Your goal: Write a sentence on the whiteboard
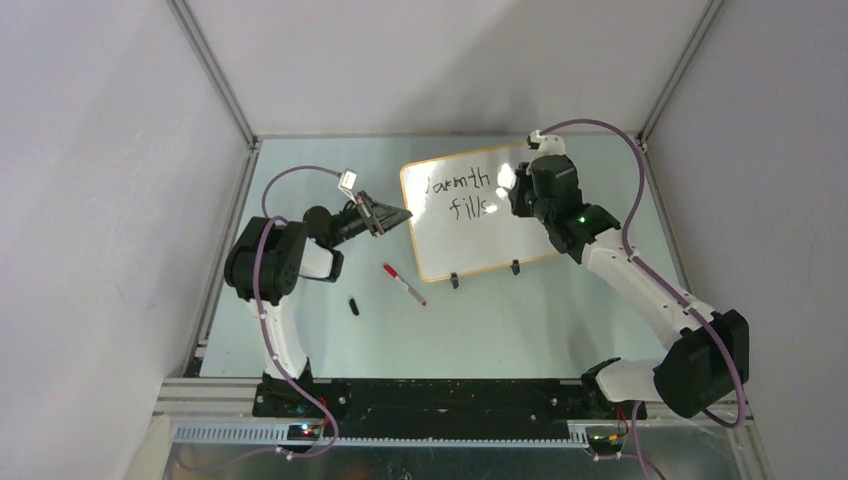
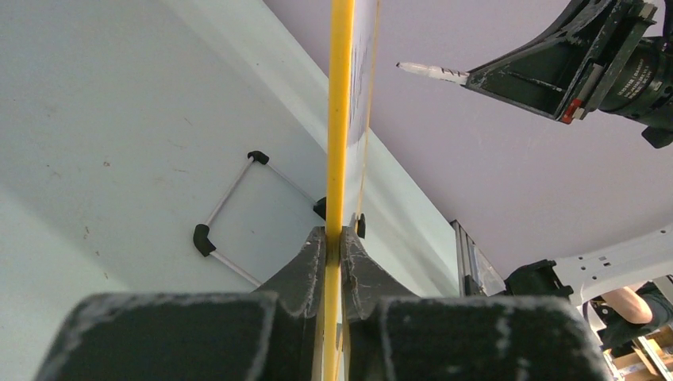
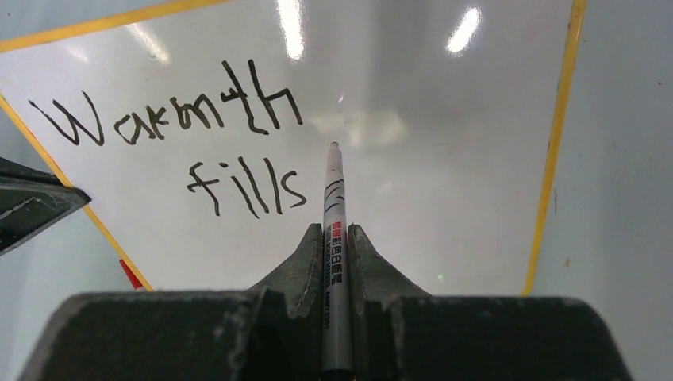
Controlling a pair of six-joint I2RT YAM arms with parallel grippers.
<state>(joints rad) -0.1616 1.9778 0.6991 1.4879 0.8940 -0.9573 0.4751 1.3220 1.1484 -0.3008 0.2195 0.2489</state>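
Observation:
The whiteboard (image 1: 480,235), white with a thin orange-yellow frame, lies in the middle of the table. On it the sentence (image 3: 174,119) reads "Warmth" with "fills" under it in black strokes, also visible from above (image 1: 462,190). My left gripper (image 2: 334,234) is shut on the whiteboard's left frame edge (image 2: 340,119), one finger on each side; in the top view the left gripper (image 1: 398,215) is at that edge. My right gripper (image 3: 335,230) is shut on a grey marker (image 3: 333,198). The marker's tip points at the board just right of "fills". The right gripper (image 1: 515,190) hovers over the board's upper right.
A red-capped marker (image 1: 403,284) and a small black cap (image 1: 354,306) lie on the table below the board's left corner. Two black clip feet (image 1: 454,281) sit on the board's near edge. A wire support with black corners (image 2: 226,210) shows beside the board.

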